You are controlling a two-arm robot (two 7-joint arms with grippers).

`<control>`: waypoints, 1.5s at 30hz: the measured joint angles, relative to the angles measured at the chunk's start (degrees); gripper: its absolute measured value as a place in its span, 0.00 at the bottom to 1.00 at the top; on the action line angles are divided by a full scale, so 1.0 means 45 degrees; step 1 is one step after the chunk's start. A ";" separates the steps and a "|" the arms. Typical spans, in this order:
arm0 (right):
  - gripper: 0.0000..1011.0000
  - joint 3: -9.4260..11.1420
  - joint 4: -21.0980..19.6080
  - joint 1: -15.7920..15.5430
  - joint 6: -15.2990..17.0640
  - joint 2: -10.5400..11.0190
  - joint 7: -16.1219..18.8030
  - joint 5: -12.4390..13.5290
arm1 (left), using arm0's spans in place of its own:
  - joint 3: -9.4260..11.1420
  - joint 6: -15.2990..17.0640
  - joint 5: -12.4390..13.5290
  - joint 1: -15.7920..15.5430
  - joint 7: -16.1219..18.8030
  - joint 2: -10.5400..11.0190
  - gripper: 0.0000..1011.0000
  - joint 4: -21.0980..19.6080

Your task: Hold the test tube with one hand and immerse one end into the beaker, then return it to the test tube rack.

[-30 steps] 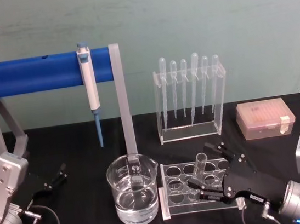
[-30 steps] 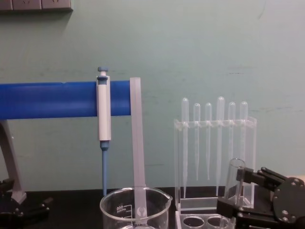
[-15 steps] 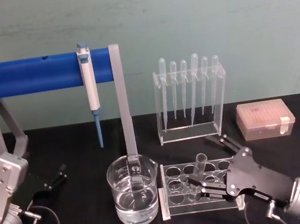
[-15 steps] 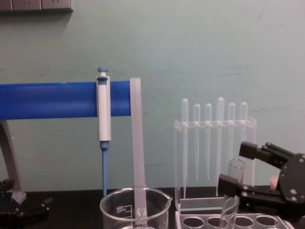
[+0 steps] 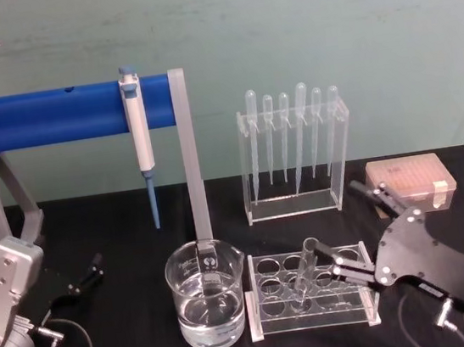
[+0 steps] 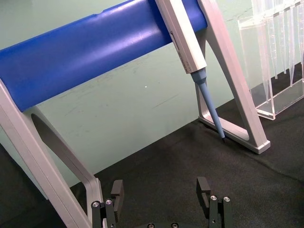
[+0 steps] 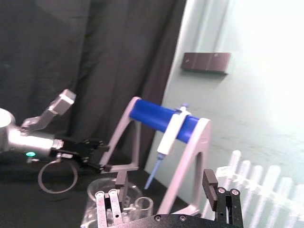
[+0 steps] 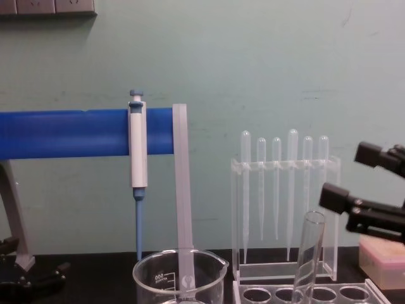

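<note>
Test tube (image 5: 305, 268), clear glass with a flared rim, is seen tilted in the transparent rack (image 5: 312, 293) near the tabletop's front edge, just beside the water-filled beaker (image 5: 207, 293). The right gripper (image 5: 364, 233) is spread wide beside the rack, nothing held. From the chest view the tube's rounded mouth (image 8: 313, 218) is shown in profile. The left gripper (image 6: 161, 192) is parked open at the left edge.
</note>
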 joint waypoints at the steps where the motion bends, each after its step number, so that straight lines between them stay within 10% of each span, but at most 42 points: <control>1: 0.99 0.0115 -0.0078 -0.0104 -0.0022 -0.0028 -0.0114 -0.0062 | 0.0000 0.0000 0.0000 0.0000 0.0000 0.0000 0.99 0.0000; 12: 0.99 0.1514 -0.0805 -0.1386 0.0908 -0.0686 -0.2235 -0.0584 | 0.0000 0.0000 -0.0001 0.0000 0.0000 0.0000 0.99 0.0000; 18: 0.99 0.1989 -0.1014 -0.1698 0.3030 -0.1316 -0.3558 -0.0644 | 0.0000 0.0000 0.0000 0.0000 0.0000 0.0000 0.99 0.0000; 29: 0.99 0.1952 -0.0215 -0.1026 0.4920 -0.2149 -0.4092 -0.0562 | 0.0000 0.0000 -0.0001 0.0000 0.0000 0.0000 0.99 0.0000; 45: 0.99 0.1813 0.0450 -0.0561 0.5255 -0.2358 -0.3740 -0.0379 | 0.0000 0.0000 0.0000 -0.0001 0.0000 0.0000 0.99 0.0000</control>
